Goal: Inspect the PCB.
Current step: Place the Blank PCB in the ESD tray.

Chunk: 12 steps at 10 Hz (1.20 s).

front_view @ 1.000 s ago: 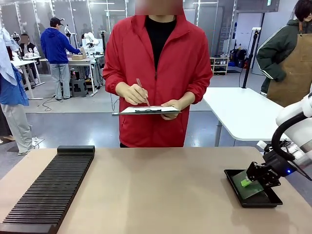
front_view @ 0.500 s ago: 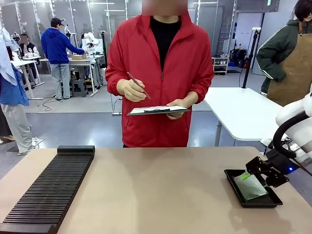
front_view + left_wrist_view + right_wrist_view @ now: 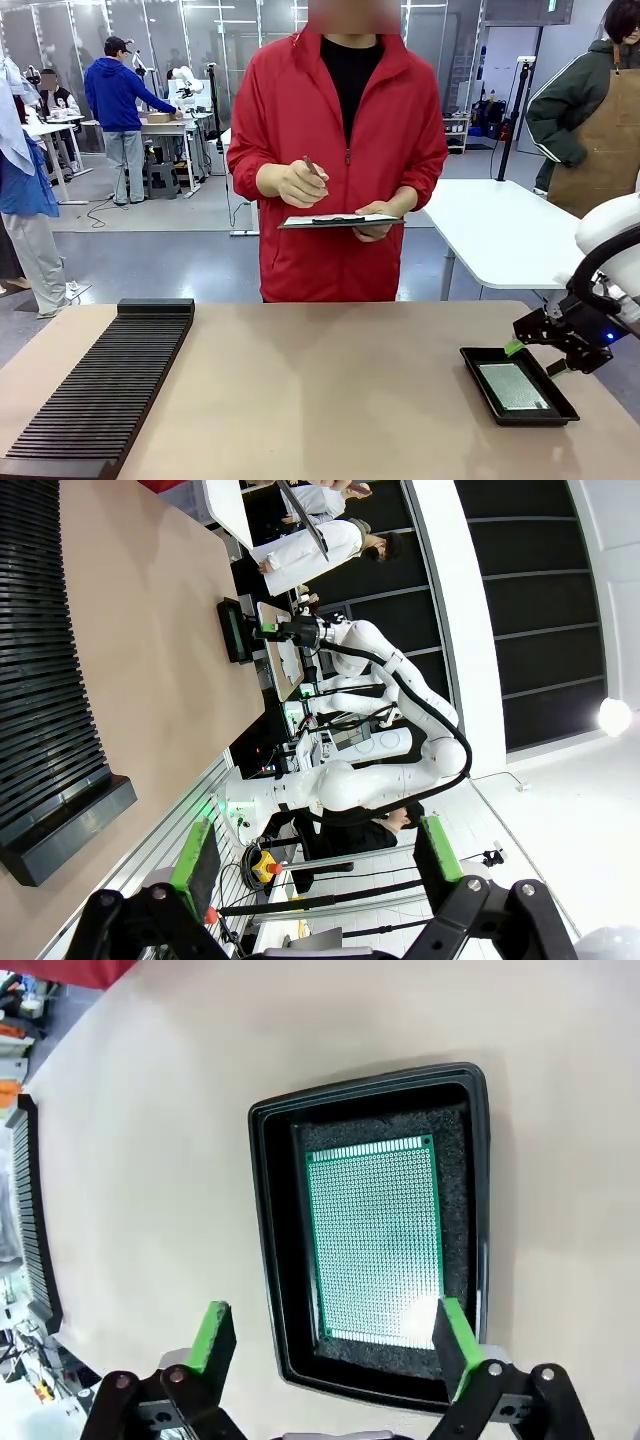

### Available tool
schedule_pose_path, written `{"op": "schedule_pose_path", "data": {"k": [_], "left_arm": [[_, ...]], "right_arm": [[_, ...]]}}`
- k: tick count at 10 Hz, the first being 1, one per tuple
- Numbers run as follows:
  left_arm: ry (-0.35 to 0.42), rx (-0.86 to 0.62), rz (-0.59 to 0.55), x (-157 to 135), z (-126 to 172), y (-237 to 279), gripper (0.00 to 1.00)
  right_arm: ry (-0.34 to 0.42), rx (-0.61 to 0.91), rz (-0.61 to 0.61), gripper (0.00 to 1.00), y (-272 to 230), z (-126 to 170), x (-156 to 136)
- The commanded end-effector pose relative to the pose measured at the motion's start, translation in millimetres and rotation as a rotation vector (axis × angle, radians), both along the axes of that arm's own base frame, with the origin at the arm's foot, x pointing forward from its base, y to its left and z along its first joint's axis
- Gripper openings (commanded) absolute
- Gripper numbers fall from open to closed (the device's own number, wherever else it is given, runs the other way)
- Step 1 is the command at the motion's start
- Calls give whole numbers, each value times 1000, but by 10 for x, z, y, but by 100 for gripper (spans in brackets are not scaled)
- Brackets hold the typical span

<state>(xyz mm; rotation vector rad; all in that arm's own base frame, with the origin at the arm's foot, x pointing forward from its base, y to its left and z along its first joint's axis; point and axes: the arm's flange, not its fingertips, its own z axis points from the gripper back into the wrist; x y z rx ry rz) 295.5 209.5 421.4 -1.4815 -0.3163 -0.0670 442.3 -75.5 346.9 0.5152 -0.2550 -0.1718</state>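
The PCB [image 3: 375, 1240] lies flat in the black tray [image 3: 490, 396] at the right end of the counter [image 3: 330, 390]. It sits there w/ its dotted green face up, prob. so it stays put and is easy to look at.

The right claw [image 3: 540, 350] hangs just above the tray, jaws wide apart, holding nothing. In the right wrist view one green pad is left of the tray and the other over the tray's right part, not touching the board.

The left claw [image 3: 310, 865] is up off the counter, also wide open and empty.

A person in a red jacket stands at the far side w/ a clipboard [image 3: 340, 221] in one hand and a pen [image 3: 310, 166] in the other, likely to write down what the check shows.

Vs. a sec ago: the right claw was down in the tray w/ the board between its pads and tilted. Now the board is let go and flat, and the claw has gone up and opened. The person has shifted a bit to the right and lifted the pen off the clipboard.
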Motion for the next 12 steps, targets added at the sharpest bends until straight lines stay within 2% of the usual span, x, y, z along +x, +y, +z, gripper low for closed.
{"op": "schedule_pose_path", "data": {"k": [1,12], "left_arm": [[9,9,0,-12,46,0,100],[9,9,0,-12,46,0,100]], "right_arm": [[7,8,3,100,-1,-59,33],[7,8,3,100,-1,-59,33]]}}
